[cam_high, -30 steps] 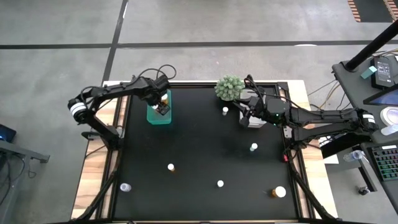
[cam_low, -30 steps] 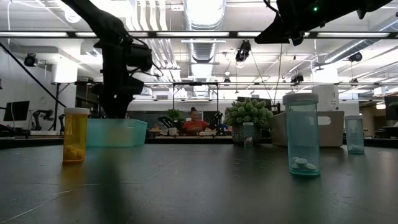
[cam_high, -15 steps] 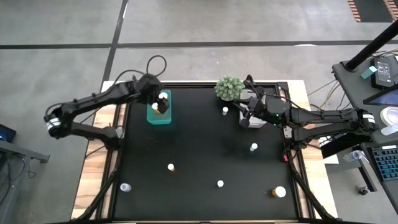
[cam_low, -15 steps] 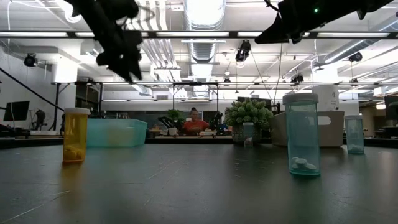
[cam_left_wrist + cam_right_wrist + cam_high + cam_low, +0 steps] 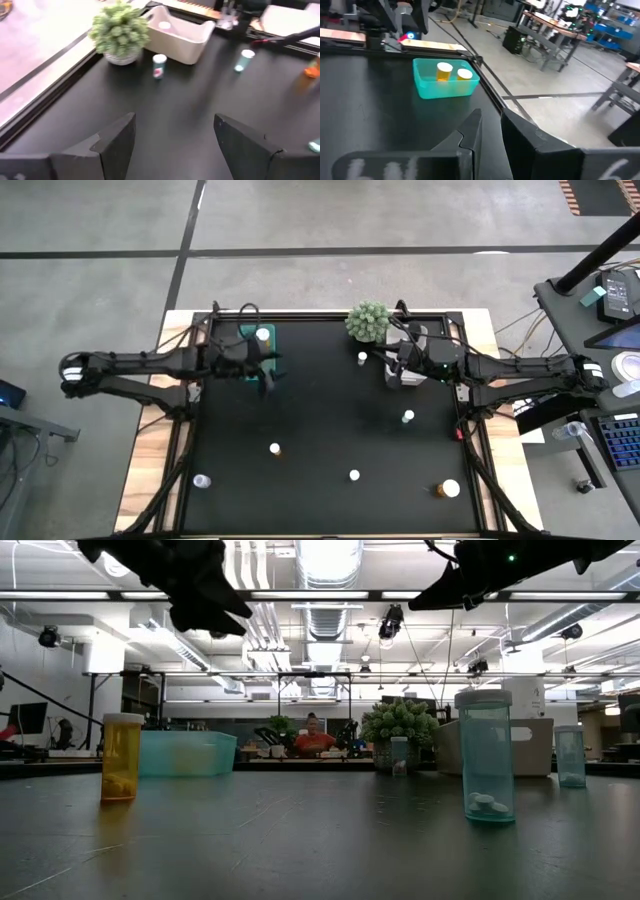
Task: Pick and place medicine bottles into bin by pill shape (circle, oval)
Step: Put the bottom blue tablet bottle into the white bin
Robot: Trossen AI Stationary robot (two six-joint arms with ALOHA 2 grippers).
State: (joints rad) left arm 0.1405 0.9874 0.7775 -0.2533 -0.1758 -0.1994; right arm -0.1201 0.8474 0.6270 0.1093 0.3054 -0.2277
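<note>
In the high view the left hand (image 5: 268, 376) hovers over the black surface (image 5: 320, 420) at upper left of centre, just right of the teal bin (image 5: 256, 352); its fingers (image 5: 116, 142) stand wide apart and hold nothing; the teal bin sits near the surface's upper left edge with two white-capped bottles inside, one amber (image 5: 444, 71) and one beside it (image 5: 464, 75); lower left, a pale bottle (image 5: 201, 480) stands near the surface's edge; an amber one (image 5: 275, 448) stands left of centre, lower down; another white-capped one (image 5: 354, 475) stands at lower centre; above centre a small bottle (image 5: 362, 358) stands just below the green plant ball (image 5: 369, 321); right of that, the right hand (image 5: 400, 366) hangs over the white bin (image 5: 406, 372), its fingers (image 5: 470, 135) drawn nearly together with only a thin gap and nothing seen between them; a capped bottle (image 5: 164, 26) lies inside that white bin; further down the right side a pale bottle (image 5: 408, 417) stands alone; an amber bottle (image 5: 447, 489) stands at lower right; in the low view a person (image 5: 315, 738) sits far behind the surface at centre.
</note>
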